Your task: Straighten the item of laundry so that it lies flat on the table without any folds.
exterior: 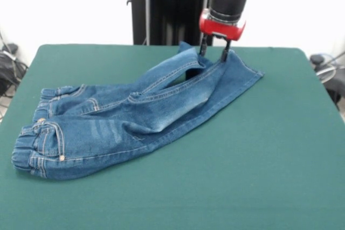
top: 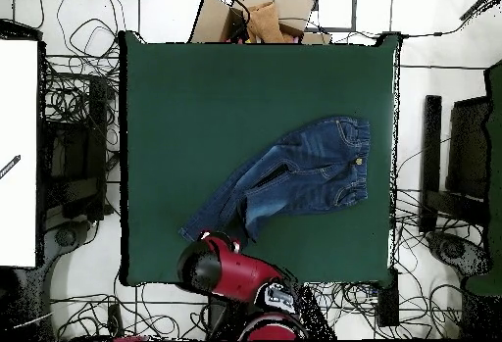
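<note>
The item of laundry (exterior: 135, 117) is a small pair of blue jeans lying across the green table (exterior: 259, 154). Its gathered waistband is at the left in the front view and its legs run toward the far right. The two legs overlap, and the nearer one is creased over the other. My gripper (exterior: 214, 51) hangs at the leg ends, open, its two fingertips (exterior: 225, 53) spread and down at the cloth by the hems. In the overhead view the jeans (top: 299, 173) lie right of centre, and the red arm (top: 224, 268) covers the gripper at the leg ends.
Cables and equipment lie on the floor around the table (top: 196, 83) on all sides. Cardboard boxes (top: 257, 15) stand beyond its top edge in the overhead view, and a white panel (top: 18, 152) stands at the left.
</note>
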### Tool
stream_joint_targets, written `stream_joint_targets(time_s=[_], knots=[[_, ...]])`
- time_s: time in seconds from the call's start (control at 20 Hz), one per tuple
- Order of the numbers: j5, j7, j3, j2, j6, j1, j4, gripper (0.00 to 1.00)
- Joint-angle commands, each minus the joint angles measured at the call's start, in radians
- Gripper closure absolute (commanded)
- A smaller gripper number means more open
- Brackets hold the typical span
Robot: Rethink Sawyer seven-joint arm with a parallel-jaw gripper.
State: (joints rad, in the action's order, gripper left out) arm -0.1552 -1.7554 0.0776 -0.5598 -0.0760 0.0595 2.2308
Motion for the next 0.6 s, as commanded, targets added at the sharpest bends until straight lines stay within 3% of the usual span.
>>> stream_joint_targets(time_s=[0.05,0.3,0.6], knots=[[-0.053,-0.231,-0.065,0.063,-0.074,0.004,-0.108,0.0],[-0.053,-0.226,-0.056,0.051,-0.058,0.0,-0.112,0.0],[-0.078,-0.237,-0.043,-0.031,0.008,-0.02,-0.081,0.0]])
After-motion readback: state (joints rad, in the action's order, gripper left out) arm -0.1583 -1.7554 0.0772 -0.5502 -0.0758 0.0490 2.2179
